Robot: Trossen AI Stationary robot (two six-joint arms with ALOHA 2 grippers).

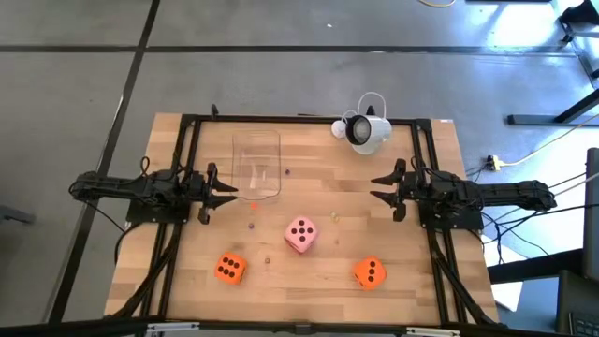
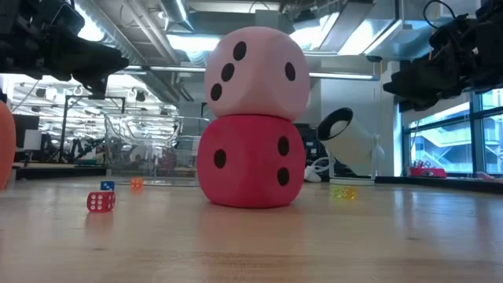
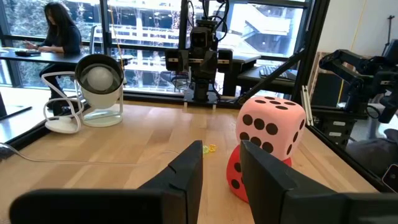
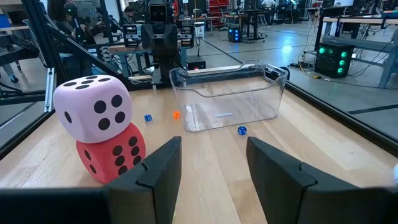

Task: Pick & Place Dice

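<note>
The pink die [image 1: 300, 234] sits stacked on the red die [image 2: 250, 161], the pink one's underside resting on the red one's top face, in the middle of the table. Two orange dice lie flat nearer the near edge: one at left [image 1: 229, 269], one at right [image 1: 370, 272]. My left gripper [image 1: 223, 193] hovers open over the table's left side, and my right gripper [image 1: 382, 188] hovers open over the right side. Both point level across the table toward each other. The left wrist view shows the pink die [image 3: 271, 124] and the red die [image 3: 237, 175] beyond the open fingers.
A clear plastic container [image 1: 256, 167] stands toward the far left, beside my left gripper. A white round device [image 1: 365, 131] sits at the far edge. Several tiny dice [image 2: 100, 202] are scattered over the wood. A dark frame [image 1: 187, 140] borders the table.
</note>
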